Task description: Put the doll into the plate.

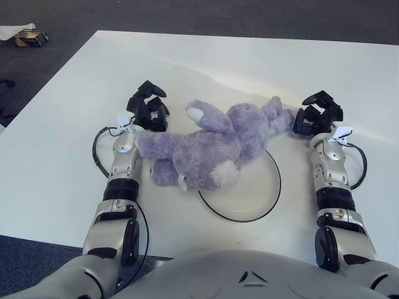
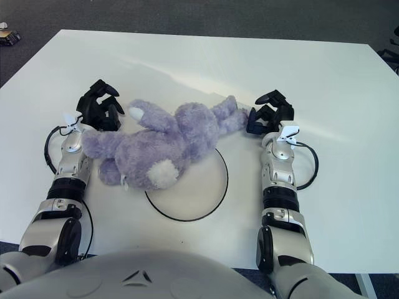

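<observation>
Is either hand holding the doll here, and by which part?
Neither hand visibly grips the doll. The left hand shows by its left end, the right hand by its right end; contact cannot be told.

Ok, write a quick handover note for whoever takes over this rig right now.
Left hand: nearly closed beside the fluffy purple stuffed doll, at its left end, holding nothing.
Right hand: nearly closed, at the doll's right end, close to it; contact unclear.
Doll lies across the left and far rim of the white black-rimmed round plate on the white table, mostly off it.
Done: nothing secured.
Left: grasp the doll, centre it in the plate.
</observation>
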